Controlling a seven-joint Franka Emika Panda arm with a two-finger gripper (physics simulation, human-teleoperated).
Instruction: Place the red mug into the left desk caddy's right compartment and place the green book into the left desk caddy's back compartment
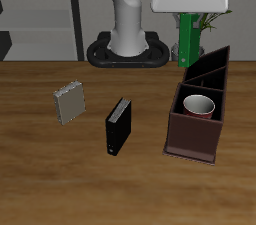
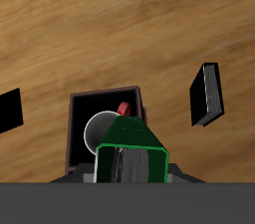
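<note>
My gripper [image 1: 187, 17] is shut on the green book [image 1: 186, 39], which hangs upright high above the table, over the left desk caddy [image 1: 176, 129]. The red mug [image 1: 199, 105] stands upright inside the caddy's right compartment, the squarish section nearest the table's front edge. In the wrist view the green book [image 2: 129, 136] is seen end-on between my fingers, and my gripper [image 2: 129, 168] is above the mug [image 2: 103, 128]. The mug's red handle [image 2: 124, 110] shows inside the caddy [image 2: 76, 118].
A black book [image 1: 118, 126] stands on the table beside the caddy, also seen in the wrist view [image 2: 206, 94]. A grey book [image 1: 70, 102] stands farther off. The robot base [image 1: 130, 49] stands at the back. A dark object [image 2: 8, 110] sits at the wrist view's edge.
</note>
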